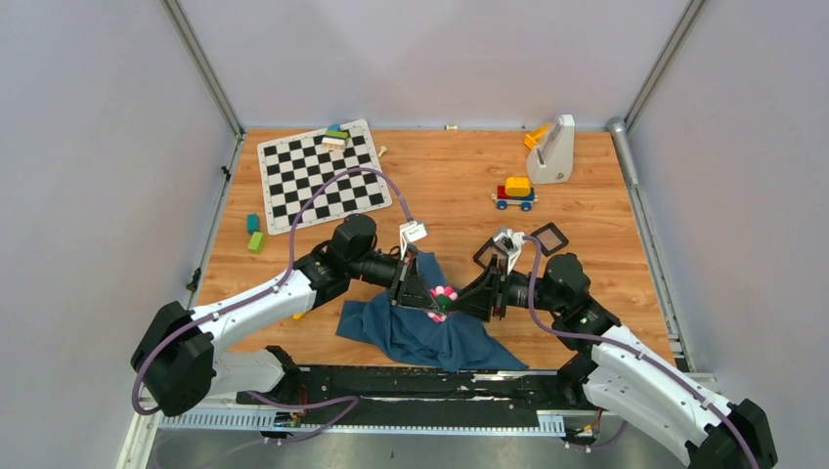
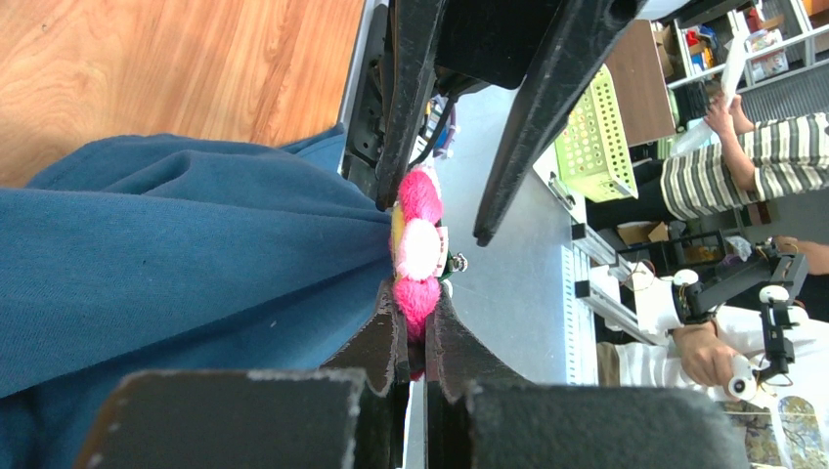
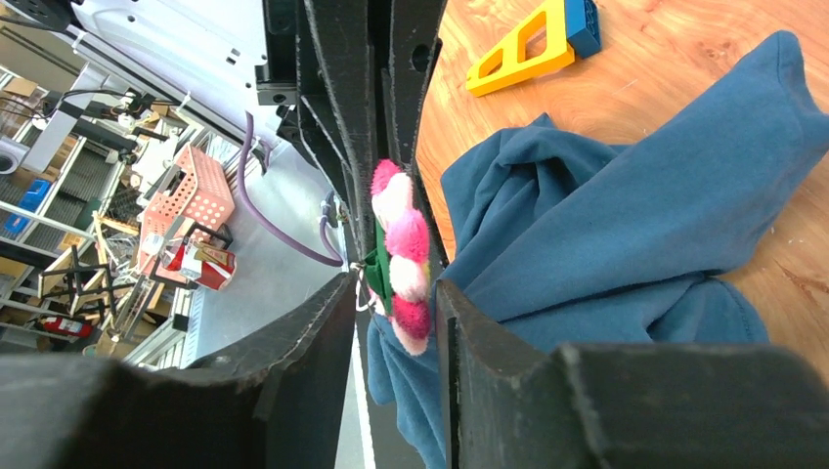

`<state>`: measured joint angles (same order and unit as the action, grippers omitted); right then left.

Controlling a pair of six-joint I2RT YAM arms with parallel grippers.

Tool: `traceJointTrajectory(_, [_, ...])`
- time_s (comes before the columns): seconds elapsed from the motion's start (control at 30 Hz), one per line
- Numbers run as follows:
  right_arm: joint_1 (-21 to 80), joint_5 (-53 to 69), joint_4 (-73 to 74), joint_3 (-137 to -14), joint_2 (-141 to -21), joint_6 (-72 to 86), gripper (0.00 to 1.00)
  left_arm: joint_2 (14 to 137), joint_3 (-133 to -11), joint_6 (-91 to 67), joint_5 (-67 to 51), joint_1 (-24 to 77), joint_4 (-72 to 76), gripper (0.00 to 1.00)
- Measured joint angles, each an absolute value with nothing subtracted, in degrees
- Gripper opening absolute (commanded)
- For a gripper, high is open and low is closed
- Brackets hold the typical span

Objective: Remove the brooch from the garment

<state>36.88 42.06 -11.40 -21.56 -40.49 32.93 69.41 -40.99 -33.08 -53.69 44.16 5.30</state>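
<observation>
The teal-blue garment [image 1: 430,337] lies crumpled on the wooden table between the two arms, with one part lifted. The pink-and-white flower brooch [image 1: 443,296] is pinned at that raised part. My left gripper [image 1: 427,298] is shut on a pink petal at the edge of the brooch [image 2: 418,249], with the garment [image 2: 176,264] hanging to one side. My right gripper [image 3: 394,283] comes from the opposite side. Its jaws stand apart, straddling the brooch [image 3: 401,254]. One finger lies against the petals and garment [image 3: 606,225]; a gap remains on the green-backed side.
A chessboard [image 1: 323,176] with blocks on its far edge lies at the back left. Green blocks [image 1: 254,234] sit by the left wall. A toy car [image 1: 515,192], a white stand [image 1: 552,151] and black square frames [image 1: 550,237] are at the right. A yellow piece [image 3: 518,49] lies near the garment.
</observation>
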Motion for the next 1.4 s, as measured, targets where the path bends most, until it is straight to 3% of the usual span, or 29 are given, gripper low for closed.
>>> traceJointTrajectory(0.23, [36.9,43.9,-13.1,-21.6,-45.4,33.1,0.27,69.4,-41.0,-33.1,-53.7,44.1,5.1,0.00])
traceJointTrajectory(0.47, [36.7,46.0,-15.4,-21.6,-46.9,33.9,0.01,69.6,-41.0,-33.1,-53.9,43.8,4.8,0.00])
traceJointTrajectory(0.53, [36.6,46.2,-15.4,-21.6,-46.7,34.5,0.00,69.6,-41.0,-33.1,-54.1,43.8,4.9,0.09])
traceJointTrajectory(0.6, [36.6,45.5,-15.1,-21.6,-46.2,35.4,0.00,69.6,-41.0,-33.1,-53.8,43.7,5.3,0.30])
traceJointTrajectory(0.73, [36.6,41.1,-13.9,-21.6,-43.3,39.2,0.00,69.2,-40.9,-33.9,-51.6,43.7,7.0,0.62])
traceJointTrajectory(0.83, [36.6,37.4,-14.0,-21.6,-41.5,43.2,0.00,67.5,-39.5,-35.7,-49.9,43.7,10.4,0.68])
traceJointTrajectory(1.1, [36.6,27.8,-18.1,-18.1,-37.1,54.4,0.00,63.9,-32.6,-41.3,-45.3,43.5,23.4,0.64])
traceJointTrajectory(1.4, [36.6,19.0,-25.8,-15.2,-39.3,60.0,0.00,65.0,-25.4,-47.6,-39.1,43.8,42.4,0.91])
